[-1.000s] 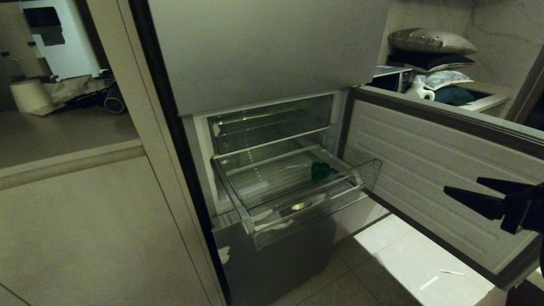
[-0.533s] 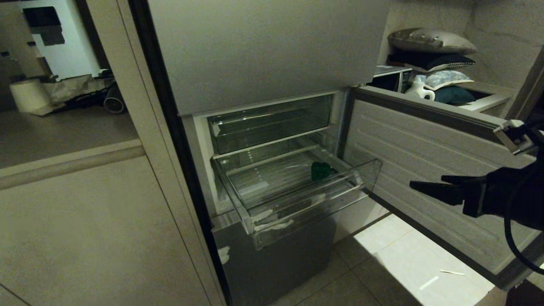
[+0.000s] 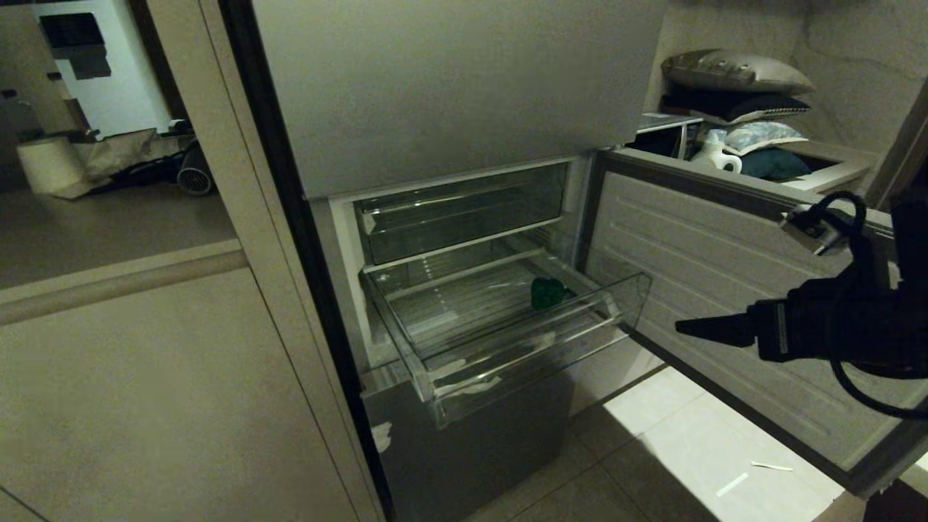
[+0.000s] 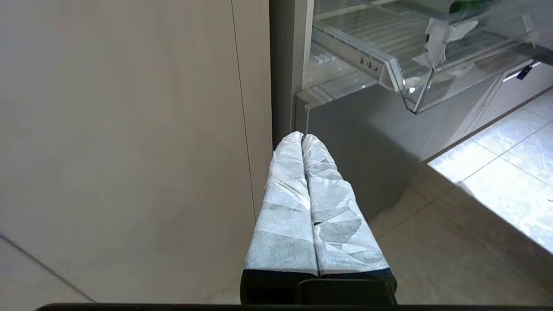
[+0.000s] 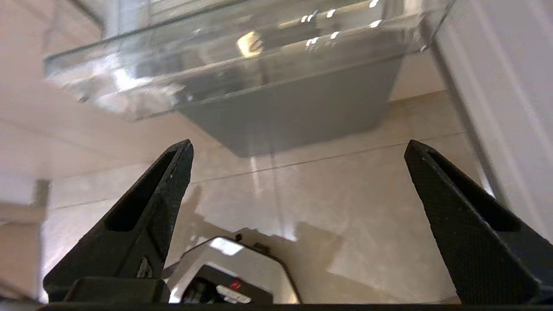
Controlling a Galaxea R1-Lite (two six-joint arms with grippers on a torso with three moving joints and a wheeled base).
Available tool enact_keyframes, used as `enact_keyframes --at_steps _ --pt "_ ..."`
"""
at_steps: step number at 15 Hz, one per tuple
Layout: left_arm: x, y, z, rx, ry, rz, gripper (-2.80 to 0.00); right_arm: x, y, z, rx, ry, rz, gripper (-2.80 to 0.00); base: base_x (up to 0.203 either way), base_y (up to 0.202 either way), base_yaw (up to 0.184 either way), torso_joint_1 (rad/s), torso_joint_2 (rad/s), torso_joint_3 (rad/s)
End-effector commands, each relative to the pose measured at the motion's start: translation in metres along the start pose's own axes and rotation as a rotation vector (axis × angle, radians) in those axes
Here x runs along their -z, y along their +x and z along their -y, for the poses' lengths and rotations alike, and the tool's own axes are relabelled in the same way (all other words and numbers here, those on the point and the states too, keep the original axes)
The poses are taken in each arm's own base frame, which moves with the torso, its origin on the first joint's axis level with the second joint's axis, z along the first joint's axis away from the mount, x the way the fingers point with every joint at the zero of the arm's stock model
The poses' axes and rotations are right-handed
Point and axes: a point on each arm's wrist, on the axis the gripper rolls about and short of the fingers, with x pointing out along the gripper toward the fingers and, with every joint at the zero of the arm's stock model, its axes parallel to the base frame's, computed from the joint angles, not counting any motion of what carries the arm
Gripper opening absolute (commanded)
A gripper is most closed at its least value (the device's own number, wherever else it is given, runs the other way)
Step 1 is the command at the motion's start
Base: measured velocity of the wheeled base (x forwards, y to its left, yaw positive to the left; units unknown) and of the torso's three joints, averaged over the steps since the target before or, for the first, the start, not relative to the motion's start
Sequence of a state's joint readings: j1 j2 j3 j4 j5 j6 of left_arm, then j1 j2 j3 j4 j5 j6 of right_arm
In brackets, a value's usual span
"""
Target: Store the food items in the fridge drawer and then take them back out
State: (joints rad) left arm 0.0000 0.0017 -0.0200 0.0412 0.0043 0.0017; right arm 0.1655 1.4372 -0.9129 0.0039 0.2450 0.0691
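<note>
Green food item (image 3: 547, 292) (prob. a small pepper) sits in the fridge drawer (image 3: 464, 366), toward its back right. Looks light, smooth, rounded, so likely slippery; best pinched across the body w/ soft force. Drawer is pulled out. Right gripper (image 3: 707, 330), to the drawer's right, jaws spread wide, empty. Left gripper (image 4: 302, 142), below the drawer's front left corner, fingers pressed together.

No legible text, dark marks on fridge drawer (image 4: 371, 65) rim, unreadable
</note>
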Motion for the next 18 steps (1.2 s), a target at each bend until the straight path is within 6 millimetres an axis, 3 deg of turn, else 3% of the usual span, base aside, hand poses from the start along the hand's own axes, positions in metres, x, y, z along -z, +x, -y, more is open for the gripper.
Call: enact_keyframes --at_steps 1,6,9,13,18 --pt "0.0 0.0 0.0 0.0 0.001 -0.002 -2.8 -0.002 0.011 -0.001 -0.008 -0.005 -0.016 0.0 0.147 0.0 -0.003 -0.016 -0.01 -0.002" --pt "0.0 0.0 0.0 0.0 0.001 -0.001 -2.8 -0.015 0.022 -0.004 0.002 -0.02 0.001 0.0 0.196 0.0 -0.001 0.003 0.0 0.001" --pt "0.0 0.0 0.0 0.0 0.001 0.0 -2.8 -0.033 0.054 -0.004 0.036 -0.036 0.002 0.0 0.178 0.0 -0.001 0.007 0.0 -0.001" --pt "0.0 0.0 0.0 0.0 0.001 0.0 -2.8 -0.048 0.111 -0.007 0.076 -0.057 -0.024 0.0 0.0 0.0 0.0 0.0 0.0 0.0" --pt "0.0 0.0 0.0 0.0 0.0 0.0 -2.8 -0.037 0.146 -0.011 0.064 -0.108 -0.107 0.0 0.0 0.0 0.0 0.0 0.0 0.0"
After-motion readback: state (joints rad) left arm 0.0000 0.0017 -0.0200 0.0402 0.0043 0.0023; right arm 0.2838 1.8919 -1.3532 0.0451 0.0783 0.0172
